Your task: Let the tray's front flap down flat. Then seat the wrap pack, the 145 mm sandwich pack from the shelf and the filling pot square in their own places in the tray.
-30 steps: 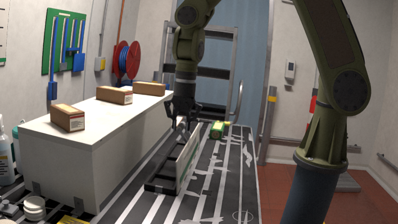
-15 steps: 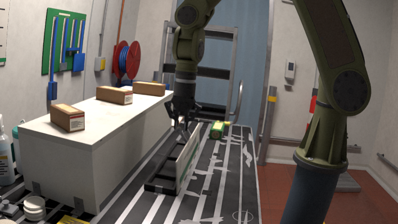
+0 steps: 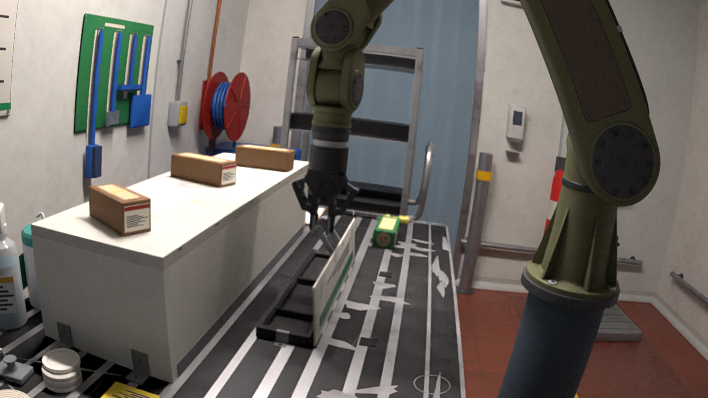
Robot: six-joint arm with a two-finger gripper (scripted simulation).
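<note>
My gripper hangs straight down over the far end of the black tray and has its fingers at the grey handle of the tray's front flap. The flap, white with a green stripe, stands upright along the tray's right side. The tray lies on the striped table next to a white shelf block. Three brown sandwich packs lie on the shelf: one near the front, one in the middle, one at the far end. A green pack lies on the table beyond the tray.
A clear bottle stands at the left edge, with white discs on the table below it. The arm's base column stands at the right, off the table's edge. A metal rack stands behind the table.
</note>
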